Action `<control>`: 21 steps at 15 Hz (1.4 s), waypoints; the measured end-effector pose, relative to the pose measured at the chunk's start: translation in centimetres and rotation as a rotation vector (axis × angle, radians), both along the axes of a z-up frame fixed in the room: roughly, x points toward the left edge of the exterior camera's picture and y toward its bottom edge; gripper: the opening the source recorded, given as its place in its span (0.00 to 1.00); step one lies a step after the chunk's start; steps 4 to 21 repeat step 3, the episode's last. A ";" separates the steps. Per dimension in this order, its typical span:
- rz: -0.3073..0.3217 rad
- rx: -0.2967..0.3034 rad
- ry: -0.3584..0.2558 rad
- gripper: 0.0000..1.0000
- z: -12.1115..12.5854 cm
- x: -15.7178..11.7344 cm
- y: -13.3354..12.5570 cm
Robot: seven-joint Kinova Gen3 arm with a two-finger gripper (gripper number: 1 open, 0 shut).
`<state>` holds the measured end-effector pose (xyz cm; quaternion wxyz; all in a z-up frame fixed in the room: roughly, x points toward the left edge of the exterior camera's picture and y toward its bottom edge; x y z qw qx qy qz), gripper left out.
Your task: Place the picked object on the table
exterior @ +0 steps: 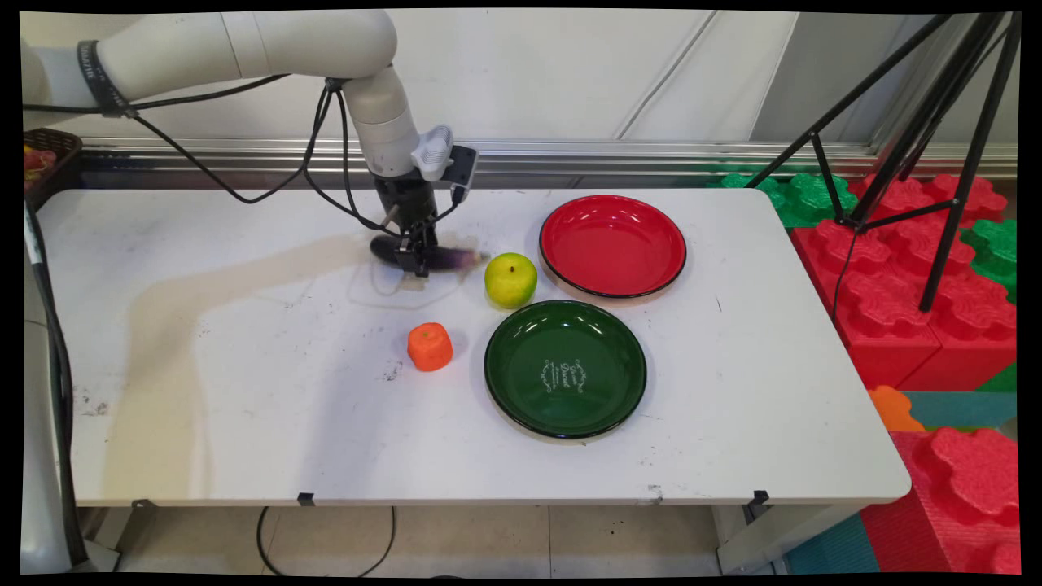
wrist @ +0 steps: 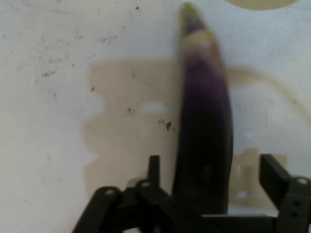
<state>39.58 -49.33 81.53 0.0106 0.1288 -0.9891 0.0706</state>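
Black two-finger gripper [exterior: 417, 264] is down at table level, approx. mid-back of the white table [exterior: 244, 407], straddling a long dark-purple eggplant w/ a greenish stem tip [exterior: 456, 258]. In the hand view the eggplant [wrist: 204, 121] runs up between the fingers; the gripper [wrist: 214, 162] looks spread, w/ a gap of bare table showing between the veg and the right-hand finger [wrist: 272, 170], so no pinch on it. Eggplant looks to lie on the table, stem end pointing toward a round yellow-green apple [exterior: 510, 280] just beside it. Nearer the camera sits a small orange blocky fruit-like toy [exterior: 430, 347], apart from both. Shiny red round plate [exterior: 612, 244] and dark-green round plate w/ white lettering [exterior: 529, 342] both have nothing on them; the apple sits just beside both rims.
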 end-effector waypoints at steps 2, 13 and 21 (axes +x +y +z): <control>-0.005 -0.001 0.001 1.00 -0.2 0.0 -0.1; -0.008 -0.002 0.002 1.00 -0.2 0.0 -0.2; -0.008 -0.002 0.002 1.00 -0.2 0.0 -0.2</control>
